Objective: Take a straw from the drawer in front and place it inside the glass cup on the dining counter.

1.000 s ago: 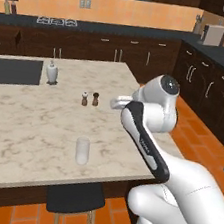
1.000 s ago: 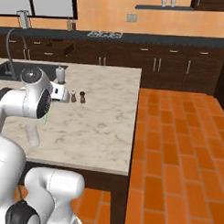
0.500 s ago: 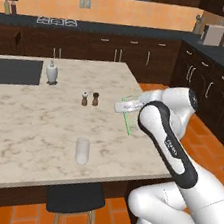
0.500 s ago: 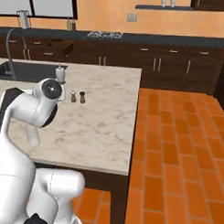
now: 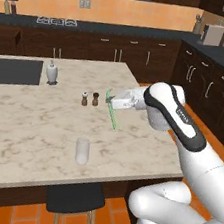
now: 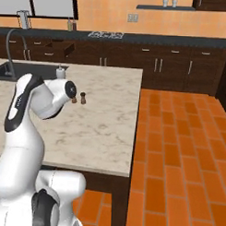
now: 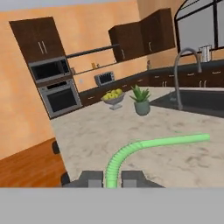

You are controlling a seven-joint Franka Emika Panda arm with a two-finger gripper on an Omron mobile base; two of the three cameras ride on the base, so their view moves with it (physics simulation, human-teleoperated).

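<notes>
Scene: a simulated kitchen with dark wooden cabinets, orange walls and an orange tiled floor.
Bench: the dining counter, a large cream marbled bench on a dark base, fills the middle of the left base view.
Arm: the white arm reaches out over the right part of the bench, its hand held roughly level and pointing left in the left base view.
Fingers: the fingers are closed tight on the straw, clamped on it from both sides at its ribbed part, as the hand view shows.
Straw: the thin light-green straw is held in the air above the bench, slanting down from the hand. In the hand view it rises between the fingers, bends and runs off to the right.
Glass cup: the clear glass cup stands upright on the bench near its front edge, to the lower left of the straw and apart from it.
Shakers: two small shakers stand side by side on the bench, just left of the hand.
Soap bottle: a white dispenser bottle stands beside the dark sink set into the bench.
Further along the bench, hand view: a potted plant, a fruit bowl and a curved tap.
Stool: a dark stool sits under the front edge of the bench.
</notes>
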